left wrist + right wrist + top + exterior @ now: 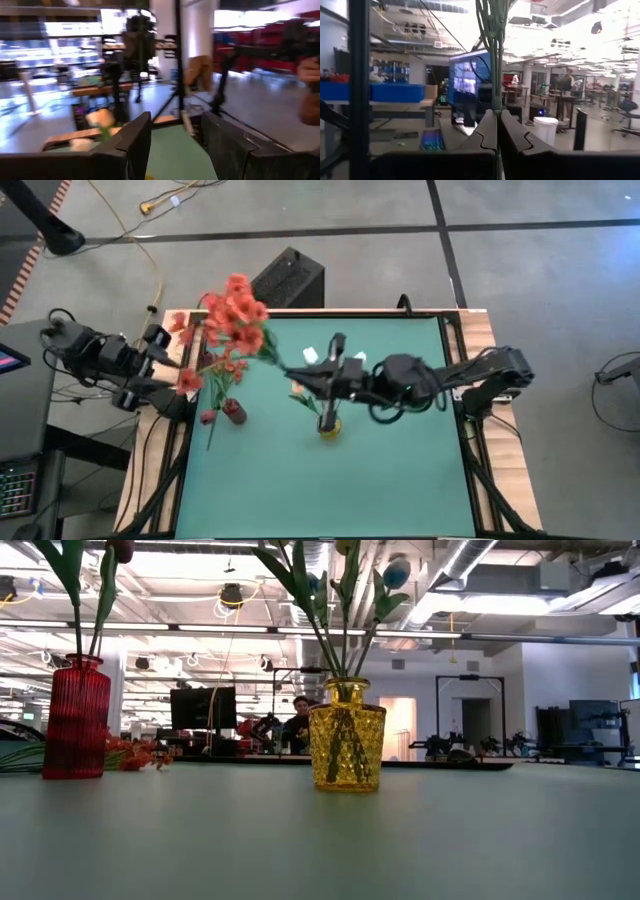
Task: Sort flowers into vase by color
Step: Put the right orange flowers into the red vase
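Yellow vase (346, 736) with green stems stands foremost on the green counter (400, 840), centre frame in the low view; a red vase (76, 718) sits at far left. Seen from above, the right end effector (312, 377) is clenched on the stem of a red-orange flower spray (235, 315), held high at upper left of centre. At the counter's left edge the left end effector (163, 365) is moving, released and empty.
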You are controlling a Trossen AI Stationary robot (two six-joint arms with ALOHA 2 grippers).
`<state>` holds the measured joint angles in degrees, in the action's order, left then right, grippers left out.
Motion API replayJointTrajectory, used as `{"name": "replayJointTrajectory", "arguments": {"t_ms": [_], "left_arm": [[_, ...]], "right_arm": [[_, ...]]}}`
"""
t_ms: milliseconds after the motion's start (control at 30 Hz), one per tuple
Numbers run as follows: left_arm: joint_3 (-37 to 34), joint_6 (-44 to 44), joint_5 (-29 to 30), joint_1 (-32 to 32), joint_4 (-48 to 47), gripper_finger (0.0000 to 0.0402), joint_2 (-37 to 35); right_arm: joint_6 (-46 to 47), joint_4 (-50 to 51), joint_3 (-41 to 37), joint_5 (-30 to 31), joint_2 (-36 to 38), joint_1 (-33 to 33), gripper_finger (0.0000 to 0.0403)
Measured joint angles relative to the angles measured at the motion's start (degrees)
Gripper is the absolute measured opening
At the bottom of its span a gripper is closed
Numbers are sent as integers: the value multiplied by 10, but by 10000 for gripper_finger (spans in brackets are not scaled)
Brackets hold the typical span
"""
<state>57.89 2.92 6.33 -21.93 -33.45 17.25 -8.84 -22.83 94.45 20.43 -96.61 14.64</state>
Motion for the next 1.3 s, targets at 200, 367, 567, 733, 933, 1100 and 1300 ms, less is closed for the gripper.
{"name": "replayJointTrajectory", "arguments": {"t_ms": [200, 367, 567, 733, 933, 1100, 1300], "left_arm": [[0, 1, -88, 0, 11, 165, 2], [-6, 14, -130, 0, 32, 165, 18], [-43, 15, -218, 0, 92, 164, 59], [-83, 19, -259, -1, 164, 153, 85], [-96, 6, -296, -25, 209, 137, 119], [-97, 7, -249, -69, 226, 137, 156], [-97, 45, -159, -132, 241, 157, 209]], "right_arm": [[6, 1, 130, 3, -121, 23, 25], [9, 1, 232, 3, -220, 32, 25], [9, 3, 303, 6, -303, 29, 25], [22, -5, 329, 5, -338, 34, 25], [20, -2, 330, 5, -341, 46, 25], [9, 0, 327, 4, -340, 60, 25], [20, -1, 304, 4, -341, 63, 25]]}}
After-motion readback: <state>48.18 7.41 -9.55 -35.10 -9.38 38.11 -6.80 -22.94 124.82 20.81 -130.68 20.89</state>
